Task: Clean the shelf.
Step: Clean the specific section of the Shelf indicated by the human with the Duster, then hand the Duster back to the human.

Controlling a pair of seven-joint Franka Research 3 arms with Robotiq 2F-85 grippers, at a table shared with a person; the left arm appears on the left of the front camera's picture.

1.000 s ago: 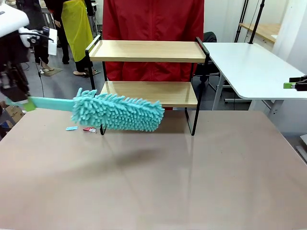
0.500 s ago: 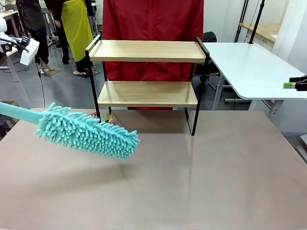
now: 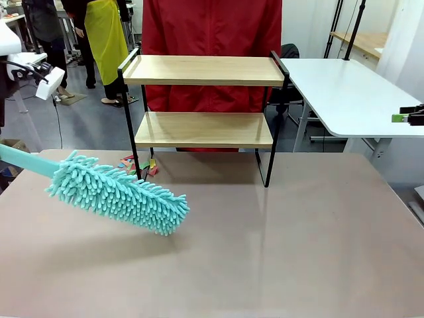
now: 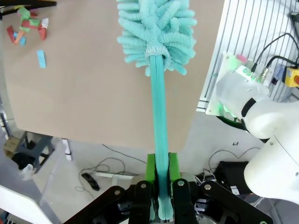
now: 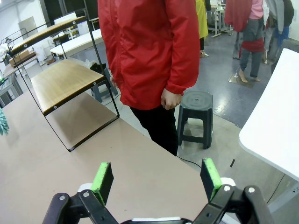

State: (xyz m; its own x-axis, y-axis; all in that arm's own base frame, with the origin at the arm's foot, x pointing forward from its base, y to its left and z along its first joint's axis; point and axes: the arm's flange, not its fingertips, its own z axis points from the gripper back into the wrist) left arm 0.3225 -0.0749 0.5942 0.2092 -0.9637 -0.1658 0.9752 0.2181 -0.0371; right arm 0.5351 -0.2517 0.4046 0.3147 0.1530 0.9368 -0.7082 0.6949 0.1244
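Wooden boards, two of them pale and bare, make up the shelf [image 3: 202, 99], which stands upright on the far middle of the brown bench [image 3: 278, 245] on thin black legs, with raised black rails at both ends of the top board. Directly behind it stands a person in a red jacket [image 3: 212, 30]; the right wrist view shows the same jacket and one hand of the person [image 5: 171, 100] hanging loose at the side, with the shelf [image 5: 65, 81] to the left of them. By the shelf's near left leg lies a small scatter of coloured bits [image 3: 139, 163] on the bench top, red, blue, green and yellow among them; the left wrist view shows them [image 4: 28, 25] in its upper left corner.

Nearer and to the left, a teal fluffy duster [image 3: 116, 192] hangs tilted above the bench, its head pointing down toward the middle and its flat handle running off the picture's left edge. It is well apart from the shelf. The left hand [image 4: 161, 184] pinches the end of that handle between its green pads [image 4: 151, 168], the duster head [image 4: 156, 32] stretching straight away from it over the bench edge.

The right hand [image 5: 156, 179] is spread wide with nothing between its fingers, at the right edge of the front view. A white side table [image 3: 344, 93] stands beyond the bench on the right.
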